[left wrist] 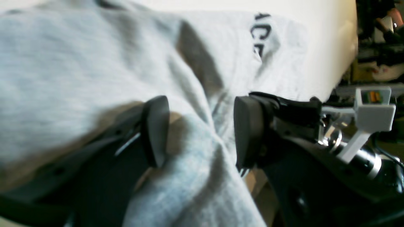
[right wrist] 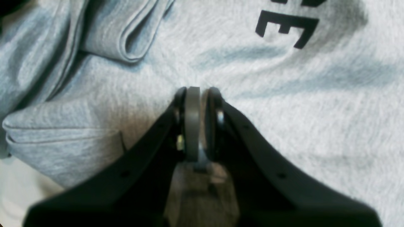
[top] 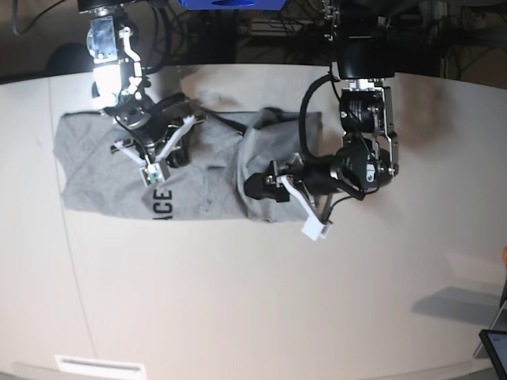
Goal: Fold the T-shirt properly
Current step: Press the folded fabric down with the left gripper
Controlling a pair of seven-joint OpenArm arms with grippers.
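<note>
The heather-grey cotton T-shirt lies crumpled at the pale table's 12 o'clock; soft, limp, best pinched at hems. Left gripper is half open astride a fold; right gripper is pressed closed, holding nothing visible.

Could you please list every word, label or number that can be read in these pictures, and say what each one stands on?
"ACE": black block capitals on the T-shirt, read in the base view near its front edge.
"E": one whole black letter on the T-shirt in the right wrist view; the letters above it are cut off by the frame.
"ACE", partly: the same print in the left wrist view, blurred and creased, the last letter half hidden.
No other text, label or number is readable.
</note>
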